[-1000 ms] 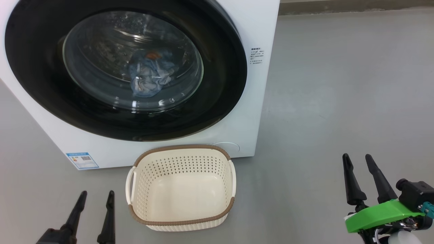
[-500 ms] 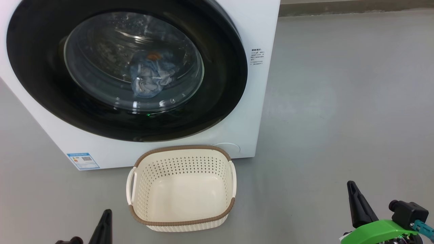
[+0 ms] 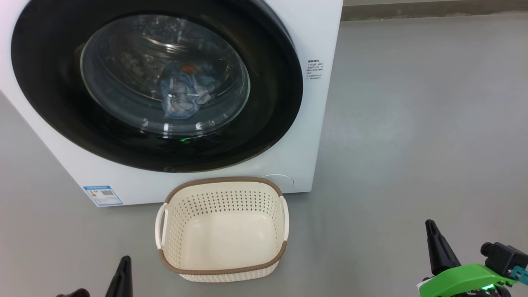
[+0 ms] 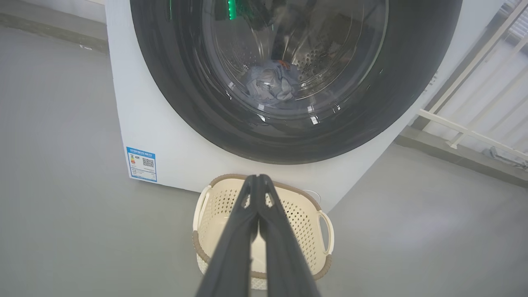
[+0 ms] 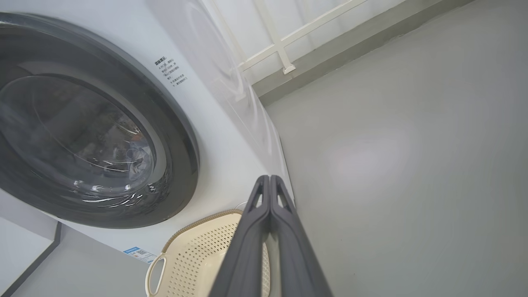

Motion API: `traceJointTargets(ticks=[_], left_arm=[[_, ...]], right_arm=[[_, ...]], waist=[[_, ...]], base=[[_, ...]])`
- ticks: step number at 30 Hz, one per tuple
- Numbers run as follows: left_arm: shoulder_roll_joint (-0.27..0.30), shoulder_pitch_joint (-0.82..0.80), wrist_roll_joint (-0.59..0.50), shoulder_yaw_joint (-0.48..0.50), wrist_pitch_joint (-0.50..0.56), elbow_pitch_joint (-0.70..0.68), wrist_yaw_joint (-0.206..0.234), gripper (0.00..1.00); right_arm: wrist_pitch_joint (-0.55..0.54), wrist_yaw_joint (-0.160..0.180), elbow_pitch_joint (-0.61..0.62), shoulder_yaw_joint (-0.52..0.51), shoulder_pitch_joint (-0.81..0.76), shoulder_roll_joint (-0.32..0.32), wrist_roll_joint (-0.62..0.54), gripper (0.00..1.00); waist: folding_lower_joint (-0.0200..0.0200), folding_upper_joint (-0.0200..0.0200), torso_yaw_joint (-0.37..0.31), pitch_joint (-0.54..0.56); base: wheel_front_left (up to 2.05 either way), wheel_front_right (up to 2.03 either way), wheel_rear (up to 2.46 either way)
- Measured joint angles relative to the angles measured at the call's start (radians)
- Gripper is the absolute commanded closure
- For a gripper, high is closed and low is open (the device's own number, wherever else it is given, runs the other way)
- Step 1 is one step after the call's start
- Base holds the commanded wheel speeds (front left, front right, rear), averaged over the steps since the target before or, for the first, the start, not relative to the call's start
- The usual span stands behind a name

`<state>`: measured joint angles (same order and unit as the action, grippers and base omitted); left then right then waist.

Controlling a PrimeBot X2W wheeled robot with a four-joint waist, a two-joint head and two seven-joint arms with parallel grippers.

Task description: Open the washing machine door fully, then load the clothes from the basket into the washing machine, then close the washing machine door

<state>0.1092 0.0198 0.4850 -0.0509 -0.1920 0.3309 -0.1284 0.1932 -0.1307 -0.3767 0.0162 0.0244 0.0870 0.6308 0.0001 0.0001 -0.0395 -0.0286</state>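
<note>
The white washing machine [image 3: 313,123] [image 4: 123,103] [image 5: 214,123] has its round black door [image 3: 264,123] [image 4: 412,82] [image 5: 181,136] shut. Through the glass I see the clothes [image 3: 185,90] [image 4: 270,82] [image 5: 138,159], a light blue bundle with an orange spot, lying in the drum. The cream basket [image 3: 222,229] [image 4: 305,214] [image 5: 198,247] stands on the floor in front of the machine with nothing in it. My left gripper [image 3: 123,264] [image 4: 258,178] is shut, low and left of the basket. Far to the right, my right gripper [image 3: 431,227] [image 5: 269,179] is shut too, holding nothing.
Grey floor [image 3: 412,123] stretches wide to the right of the machine. A blue label [image 3: 103,195] [image 4: 141,163] marks the machine's lower left corner. A white railing [image 4: 474,103] [image 5: 284,45] and a low kerb run behind the machine.
Both grippers have gone from open to shut and have dropped toward the bottom edge of the head view. The door, clothes and basket have stayed put.
</note>
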Motion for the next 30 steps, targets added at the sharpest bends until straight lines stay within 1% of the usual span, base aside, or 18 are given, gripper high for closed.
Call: traceJointTargets(ticks=[23, 25, 30], left_arm=[[-0.009, -0.007, 0.242, 0.028, 0.067, -0.007, 0.000, 1.00], [-0.011, -0.020, 0.279, 0.031, 0.075, -0.010, 0.000, 1.00], [-0.014, -0.021, 0.331, 0.038, 0.088, -0.012, 0.000, 1.00]], right_arm=[[-0.067, 0.000, 0.022, -0.032, 0.004, -0.014, 0.204, 1.00], [-0.072, 0.000, 0.025, -0.040, 0.005, -0.016, 0.242, 1.00], [-0.089, 0.000, 0.028, -0.050, 0.006, -0.017, 0.278, 1.00]], waist=[[0.0000, 0.0000, 0.009, 0.006], [0.0000, 0.0000, 0.010, 0.007], [-0.0001, 0.0000, 0.012, 0.008]], base=[[0.00, 0.00, 0.00], [0.00, 0.00, 0.00], [0.00, 0.00, 0.00]])
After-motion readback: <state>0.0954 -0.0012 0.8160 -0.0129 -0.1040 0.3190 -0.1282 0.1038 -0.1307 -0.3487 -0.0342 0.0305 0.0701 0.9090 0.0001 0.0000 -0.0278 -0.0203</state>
